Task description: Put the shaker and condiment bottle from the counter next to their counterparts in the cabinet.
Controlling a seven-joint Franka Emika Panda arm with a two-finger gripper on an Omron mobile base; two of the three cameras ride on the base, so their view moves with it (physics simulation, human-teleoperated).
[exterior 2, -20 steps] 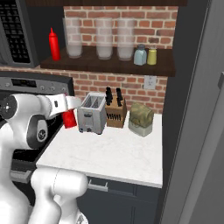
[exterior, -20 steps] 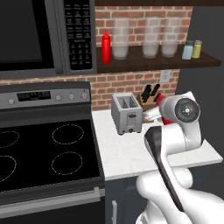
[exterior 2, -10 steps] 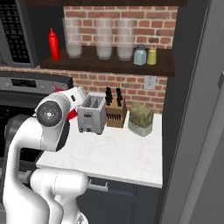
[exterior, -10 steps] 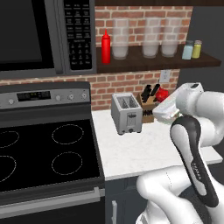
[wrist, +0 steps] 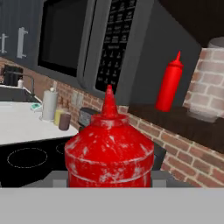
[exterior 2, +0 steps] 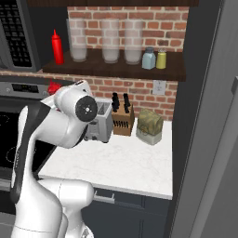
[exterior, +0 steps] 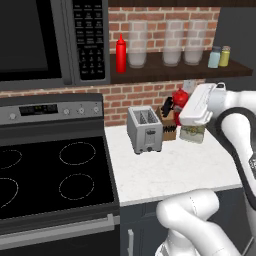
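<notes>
Between my fingers, close before the hand camera, sits the condiment bottle (wrist: 109,153), its red body scuffed with white and its cone nozzle pointing to twelve o'clock; my jaws are closed narrow around it and it rides with me above the counter (exterior: 170,170). From the left base camera the bottle (exterior: 181,97) peeks out red at ten o'clock of my white hand, in front of the knife block (exterior: 169,125); from the right base camera just a sliver of it (exterior 2: 54,87) shows at nine o'clock of my wrist.

At two o'clock from the nozzle in the hand view stands the slim red bottle (wrist: 169,83) on the cabinet (wrist: 183,120), beside the microwave (wrist: 87,48). The left base view puts that slim bottle (exterior: 120,53) at the left end of the cabinet (exterior: 175,71), with three frosted jars (exterior: 173,44) at its three o'clock. At the far right end stand the shaker (exterior: 214,57), pale blue-grey, and just beside it at three o'clock the yellow-green shaker (exterior: 225,56); the right base view shows the same pair (exterior 2: 148,58) (exterior 2: 161,59) nearly touching.

Down on the counter, the toaster (exterior: 144,130) sits at nine o'clock of the knife block, and a greenish loaf in a bag (exterior 2: 149,126) lies at three o'clock of the block. Stove (exterior: 50,170) lies at nine o'clock of the counter
</notes>
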